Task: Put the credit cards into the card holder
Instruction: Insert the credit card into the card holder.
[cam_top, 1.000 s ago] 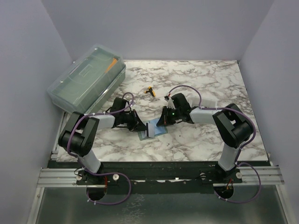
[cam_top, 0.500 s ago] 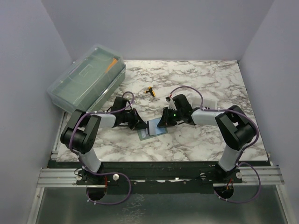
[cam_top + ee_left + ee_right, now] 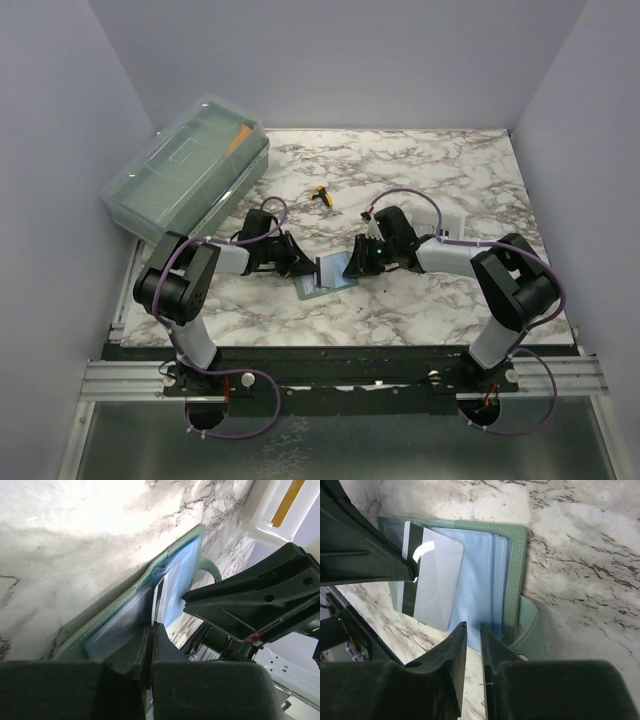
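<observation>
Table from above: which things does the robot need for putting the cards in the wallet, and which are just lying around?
For the job:
- green wallet, lying open
- white card with a dark stripe, pinched by the left end effector

Just lying about:
- big clear box with a lid
- small yellow thing
- white tray

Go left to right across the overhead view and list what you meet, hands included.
In order: lidded plastic box → left hand → green wallet → right hand → white tray. The yellow tool is left out, since it lies farther back in line with the wallet.
</observation>
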Robot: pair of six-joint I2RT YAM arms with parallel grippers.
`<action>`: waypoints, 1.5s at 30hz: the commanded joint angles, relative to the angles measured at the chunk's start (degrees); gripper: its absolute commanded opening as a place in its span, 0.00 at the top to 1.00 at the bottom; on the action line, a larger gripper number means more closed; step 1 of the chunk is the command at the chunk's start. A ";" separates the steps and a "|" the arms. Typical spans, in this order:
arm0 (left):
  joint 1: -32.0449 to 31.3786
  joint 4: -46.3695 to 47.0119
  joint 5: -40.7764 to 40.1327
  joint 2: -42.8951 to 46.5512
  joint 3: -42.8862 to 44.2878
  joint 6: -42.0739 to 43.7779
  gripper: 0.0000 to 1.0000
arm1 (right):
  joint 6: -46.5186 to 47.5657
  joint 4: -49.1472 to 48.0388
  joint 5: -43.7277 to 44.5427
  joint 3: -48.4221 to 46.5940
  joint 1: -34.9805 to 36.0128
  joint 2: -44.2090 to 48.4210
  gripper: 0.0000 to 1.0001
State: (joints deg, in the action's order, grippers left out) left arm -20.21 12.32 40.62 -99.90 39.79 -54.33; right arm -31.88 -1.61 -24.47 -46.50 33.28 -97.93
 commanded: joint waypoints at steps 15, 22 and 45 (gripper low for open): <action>-1.85 14.53 -15.37 8.56 -10.37 -6.43 1.00 | -0.42 -0.73 0.24 3.14 0.25 -4.20 0.92; -5.71 19.12 -14.96 4.27 -10.08 -8.90 1.00 | -1.29 -1.78 -0.86 3.40 0.30 -3.93 0.92; -9.94 -2.68 -16.18 -2.82 2.24 -1.95 1.00 | -1.61 10.84 8.69 -6.06 -1.55 -3.84 0.72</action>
State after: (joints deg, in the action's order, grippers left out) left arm -27.81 18.26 28.82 -100.62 39.97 -59.18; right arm -34.76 5.93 -20.18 -50.35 32.01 -97.60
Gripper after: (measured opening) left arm 0.017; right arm 0.293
